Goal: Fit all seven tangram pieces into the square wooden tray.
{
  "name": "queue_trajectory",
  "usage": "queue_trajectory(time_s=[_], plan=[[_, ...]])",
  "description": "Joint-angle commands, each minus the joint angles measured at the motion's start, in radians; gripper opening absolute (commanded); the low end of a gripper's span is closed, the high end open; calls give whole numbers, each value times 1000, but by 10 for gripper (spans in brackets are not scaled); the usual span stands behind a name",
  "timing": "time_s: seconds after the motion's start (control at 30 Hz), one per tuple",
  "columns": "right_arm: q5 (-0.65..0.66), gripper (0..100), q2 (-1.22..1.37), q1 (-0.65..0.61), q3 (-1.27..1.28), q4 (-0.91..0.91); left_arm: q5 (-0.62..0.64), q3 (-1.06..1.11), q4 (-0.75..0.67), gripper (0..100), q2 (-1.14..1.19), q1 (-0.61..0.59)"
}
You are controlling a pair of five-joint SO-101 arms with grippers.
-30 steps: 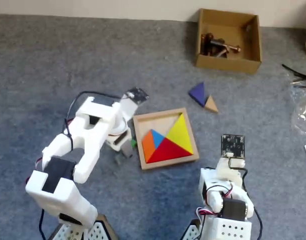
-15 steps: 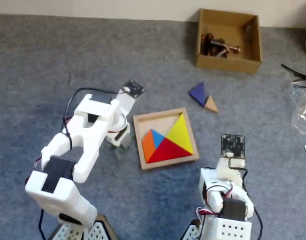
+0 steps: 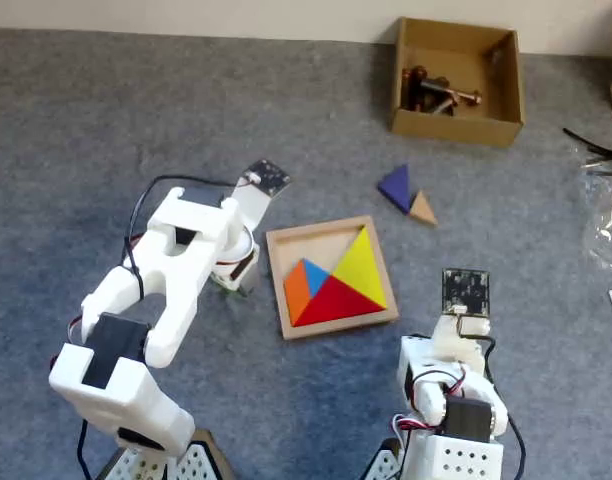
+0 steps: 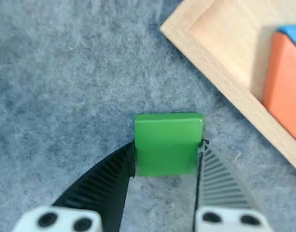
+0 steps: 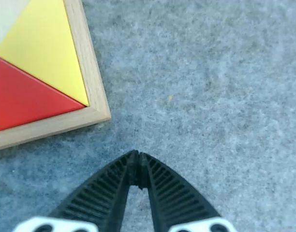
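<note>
Now versus a second ago: the left arm's wrist has shifted slightly away from the tray, and only a sliver of the green piece peeks out beneath it in the high view. The right arm and the tray's contents are unchanged.
Left pincer (image 4: 166,145): clamped on the green tangram piece (image 4: 168,137), one finger against each side edge.
Green piece, place: just beside the tray's outer wall. I cannot tell whether it rests on the grey desk (image 3: 106,120) or hangs above it.
Right pincer (image 5: 137,168): tips together and holding nothing, over the desk near the tray corner by the yellow triangle.
Square wooden tray (image 3: 321,224): holds an orange piece (image 3: 298,290), a blue piece (image 3: 314,272), a yellow triangle (image 3: 358,265) and a red triangle (image 3: 336,298) packed together. Bare pale floor shows along the far side.
Loose pieces: a dark blue triangle (image 3: 394,186) and a tan triangle (image 3: 422,208) touch each other on the desk, between the tray and a cardboard box (image 3: 451,130).
</note>
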Motion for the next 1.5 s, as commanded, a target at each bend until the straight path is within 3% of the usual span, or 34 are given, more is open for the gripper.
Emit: queue_trajectory(time_s=[0.0, 0.27, 0.57, 0.83, 1.03, 1.17, 1.47], plan=[[-11, 5, -15, -16, 114, -16, 5, -87, 12, 53, -16, -10], [-11, 5, -15, -16, 114, -16, 5, -216, 104, 53, -16, 18], [-11, 5, -15, -16, 114, -16, 5, -311, 147, 53, -5, 153], [-11, 5, -15, -16, 114, -16, 9, -239, -126, 52, -2, 272], [-11, 5, -15, -16, 114, -16, 12, -165, -287, 52, -2, 295], [-11, 5, -15, -16, 114, -16, 94, -99, -391, 52, -2, 297], [-11, 5, -15, -16, 114, -16, 98, -76, -417, 53, -5, 297]])
